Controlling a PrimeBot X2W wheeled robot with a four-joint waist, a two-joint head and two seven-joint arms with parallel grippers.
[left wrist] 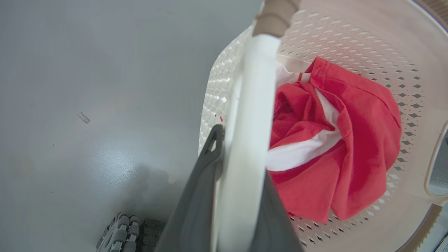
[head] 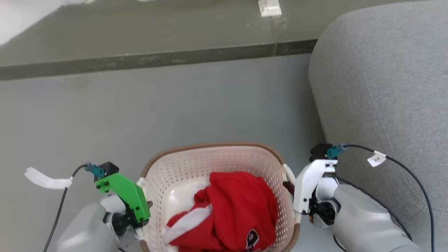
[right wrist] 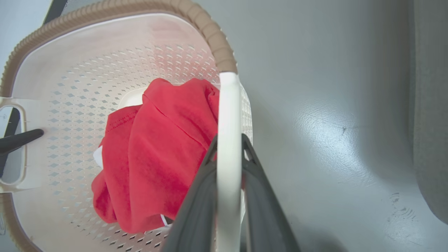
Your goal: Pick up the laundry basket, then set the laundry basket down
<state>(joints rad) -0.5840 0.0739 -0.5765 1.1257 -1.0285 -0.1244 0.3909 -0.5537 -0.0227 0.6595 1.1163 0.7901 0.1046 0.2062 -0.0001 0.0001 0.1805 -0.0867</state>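
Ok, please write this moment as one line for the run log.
left gripper: shut on left handle | right gripper: shut on right handle | laundry basket: holds red garment

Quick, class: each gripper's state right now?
Left gripper: jaws closed on a white loop handle of the cream-white perforated plastic laundry basket.
Right gripper: jaws closed on the opposite white loop handle.

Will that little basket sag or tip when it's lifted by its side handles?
Probably stays stiff: the laundry basket is moulded plastic with a thick rim. Likely light, holding just a red garment. Held at its left handle and right handle, it should hang fairly level.
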